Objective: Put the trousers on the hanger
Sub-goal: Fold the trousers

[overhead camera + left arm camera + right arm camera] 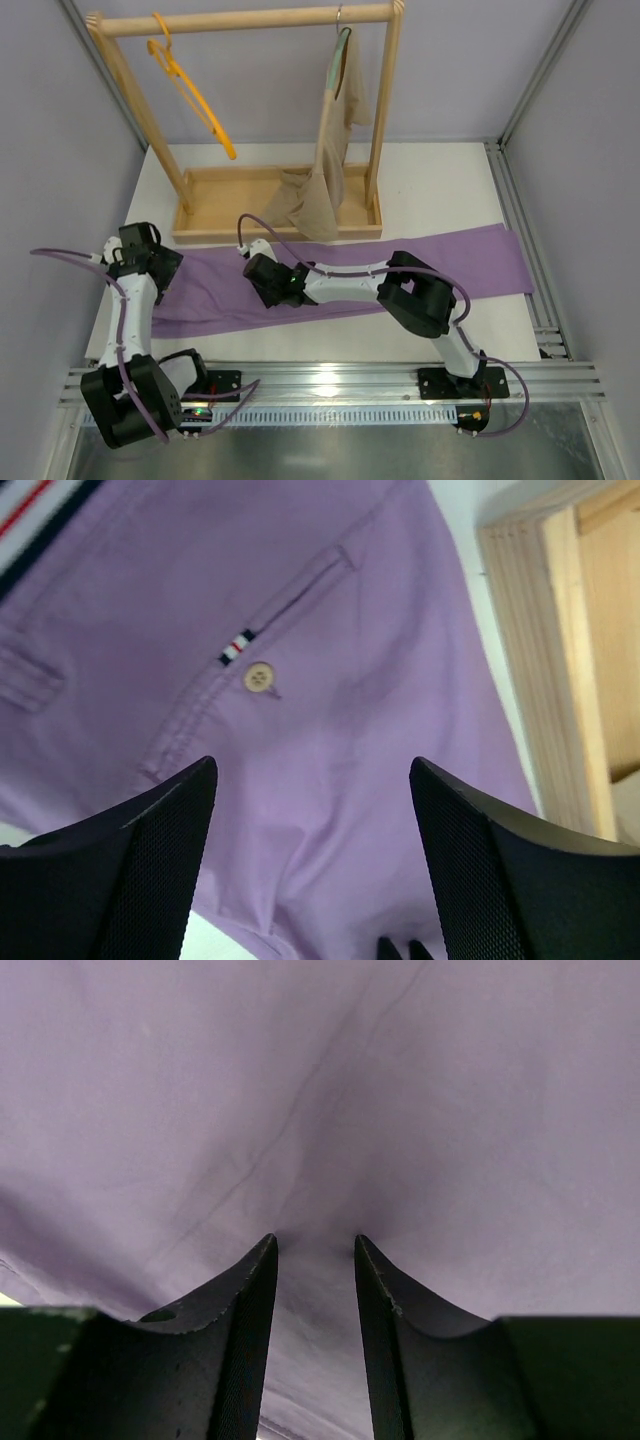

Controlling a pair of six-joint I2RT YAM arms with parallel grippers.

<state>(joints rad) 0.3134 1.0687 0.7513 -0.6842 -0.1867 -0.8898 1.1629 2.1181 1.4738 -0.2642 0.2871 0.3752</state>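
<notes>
Near edge of the table (pixel 440 185): both arms reach out from their bases.

- Left gripper (pixel 312 767) sits over the left, waistband end of the trousers (pixel 450 265). Jaws are spread wide with nothing between them. Under it we see the pocket button (pixel 259 677) and the striped waistband (pixel 30 505).
- Right gripper (pixel 315 1242) is down on the trousers, left of centre. Jaws are narrowed with a gap between them. Tips press into the cloth and creases run into the gap. We can't tell whether any cloth is actually pinched.
- Trousers lie flat on the table, running left to right, just on the near side of the wooden rack (pixel 250 20).
- Far side: the hanger (pixel 195 100) hooks on the rack's top rail at the left, well apart from the trousers.
- A beige garment (pixel 330 180) hangs at the right end of the rail, its hem bunched in the base tray (pixel 220 190).
</notes>
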